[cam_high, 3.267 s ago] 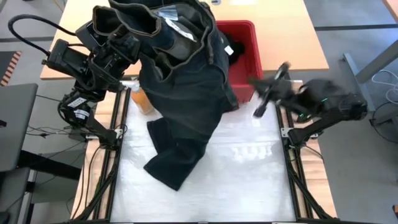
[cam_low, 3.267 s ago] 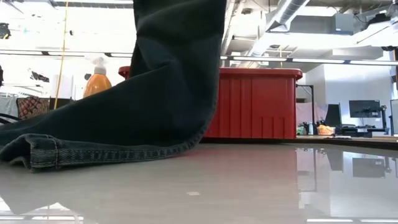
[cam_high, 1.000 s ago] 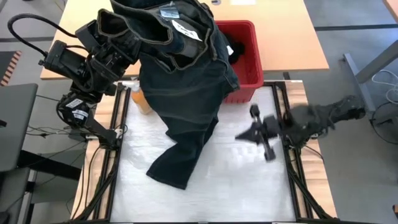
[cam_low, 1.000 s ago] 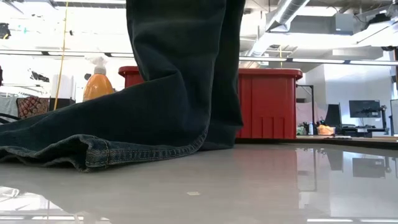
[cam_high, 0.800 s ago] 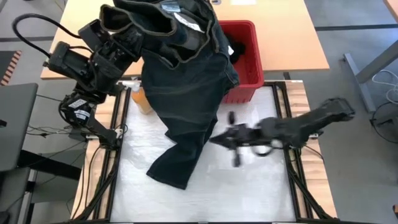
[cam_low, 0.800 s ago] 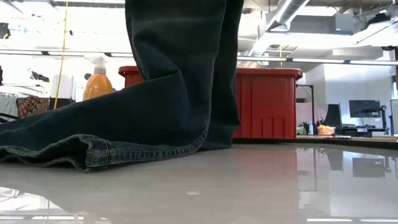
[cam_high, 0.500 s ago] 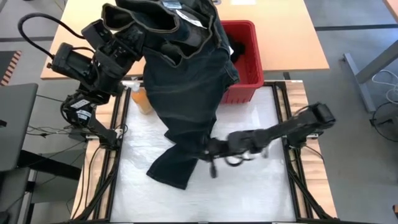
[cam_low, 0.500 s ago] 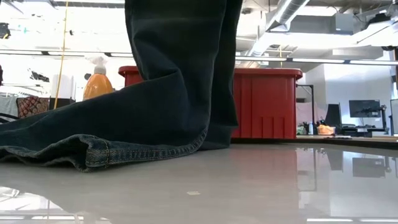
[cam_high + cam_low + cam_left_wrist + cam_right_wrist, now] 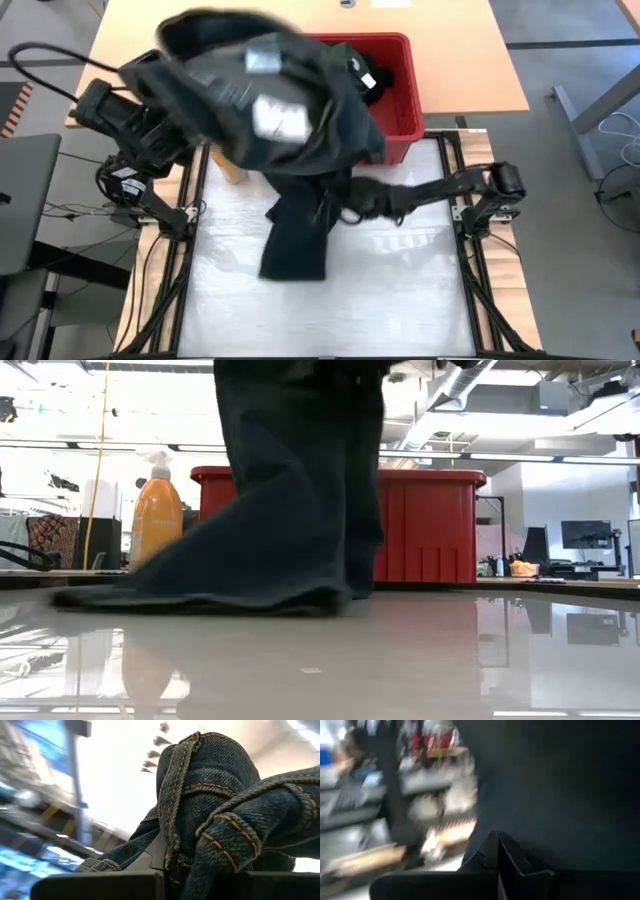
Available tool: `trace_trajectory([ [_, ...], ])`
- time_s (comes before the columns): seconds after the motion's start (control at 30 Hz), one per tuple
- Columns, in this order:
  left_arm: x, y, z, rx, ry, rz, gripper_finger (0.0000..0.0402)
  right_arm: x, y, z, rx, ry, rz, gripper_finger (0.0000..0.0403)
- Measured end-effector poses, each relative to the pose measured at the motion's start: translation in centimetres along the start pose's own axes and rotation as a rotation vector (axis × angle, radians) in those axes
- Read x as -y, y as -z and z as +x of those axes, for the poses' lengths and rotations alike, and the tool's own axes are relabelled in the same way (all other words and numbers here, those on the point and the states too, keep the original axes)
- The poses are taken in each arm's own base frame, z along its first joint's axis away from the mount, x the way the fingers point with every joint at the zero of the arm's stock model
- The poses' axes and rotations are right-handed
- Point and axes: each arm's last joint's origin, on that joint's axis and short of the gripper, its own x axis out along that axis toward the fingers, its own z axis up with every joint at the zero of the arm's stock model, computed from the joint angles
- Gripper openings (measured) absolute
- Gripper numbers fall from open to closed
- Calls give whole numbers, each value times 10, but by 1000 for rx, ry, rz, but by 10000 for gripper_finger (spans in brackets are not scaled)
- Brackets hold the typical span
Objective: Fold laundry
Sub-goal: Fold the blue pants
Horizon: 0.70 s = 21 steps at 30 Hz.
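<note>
Dark denim garment (image 9: 300, 150) held up by the left gripper (image 9: 165, 870); right gripper (image 9: 335, 215) at the hanging leg.

The left arm holds the garment raised over the table's (image 9: 400, 280) far-left part, in front of the red basket (image 9: 395, 90). In the left wrist view, the left gripper is clamped tight on a stitched denim fold. The upper garment is bunched, with white labels (image 9: 280, 118) facing up. One leg hangs down, and its lower end lies on the table near the middle. In the low view, the cloth (image 9: 290, 510) drops from above and spreads on the table in front of the basket (image 9: 425, 525), beside an orange spray bottle (image 9: 158, 505). The right arm reaches across the table from the right side. Its gripper is closed and sits against the hanging leg; whether cloth is caught between its fingers cannot be told.
</note>
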Motion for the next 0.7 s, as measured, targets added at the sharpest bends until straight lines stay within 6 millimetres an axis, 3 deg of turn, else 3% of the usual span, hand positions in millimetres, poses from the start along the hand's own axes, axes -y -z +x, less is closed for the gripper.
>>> trace_trajectory([
  [0.1,10,3,-1,-31,80,-32,22,26,-41,-8,147,70,24,20],
  [0.2,20,4,-3,-44,114,-13,22,46,-85,-30,308,149,57,20],
  [0.37,32,-3,-7,-48,139,44,22,59,-135,-70,516,244,76,19],
  [0.47,35,-6,-8,-40,148,79,22,47,-135,-77,478,172,132,19],
  [0.6,36,-6,-8,-38,144,114,22,9,-100,-65,319,8,241,19],
  [0.7,34,-5,-8,-41,115,137,22,-10,-82,-60,313,15,100,18],
])
